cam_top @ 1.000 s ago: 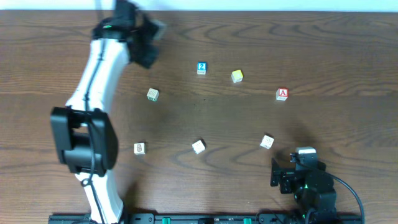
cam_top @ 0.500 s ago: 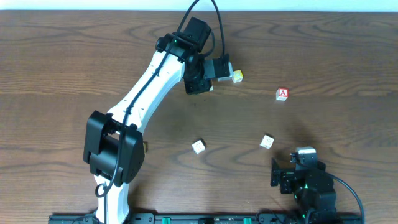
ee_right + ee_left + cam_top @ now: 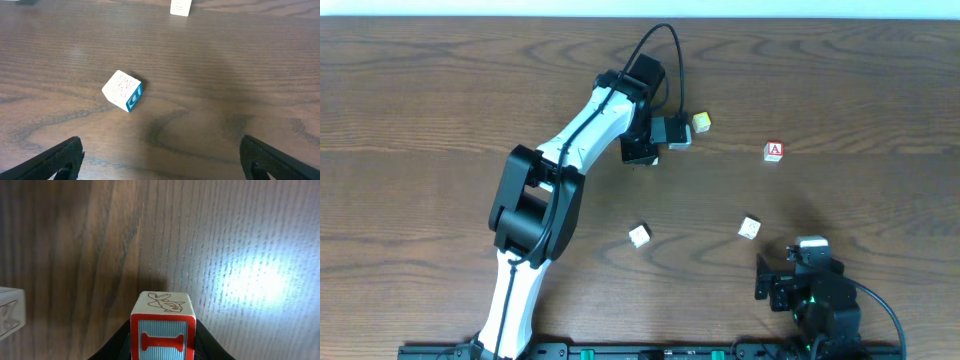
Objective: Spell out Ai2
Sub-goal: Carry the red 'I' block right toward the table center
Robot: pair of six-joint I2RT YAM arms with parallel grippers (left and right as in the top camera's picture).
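My left gripper [image 3: 162, 347] is shut on a block [image 3: 163, 330] with a red letter I on a blue-striped face and a fish drawing on its top. It holds the block low over the wood. In the overhead view this gripper [image 3: 642, 152] is at the back middle, left of a yellow block [image 3: 701, 122]. The red A block [image 3: 774, 151] lies further right. The blue 2 block is hidden. My right gripper [image 3: 160, 160] is open and empty at the front right [image 3: 798, 282].
A pale block [image 3: 10, 312] shows at the left wrist view's left edge. A white block with a blue letter side [image 3: 123, 90] lies ahead of the right gripper, also in the overhead view [image 3: 749, 227]. Another white block [image 3: 639, 235] lies mid-table.
The left arm swung from the far back left to the back middle, then settled a little lower and rightward. It now covers the blue 2 block and the two left blocks. The right arm is still.
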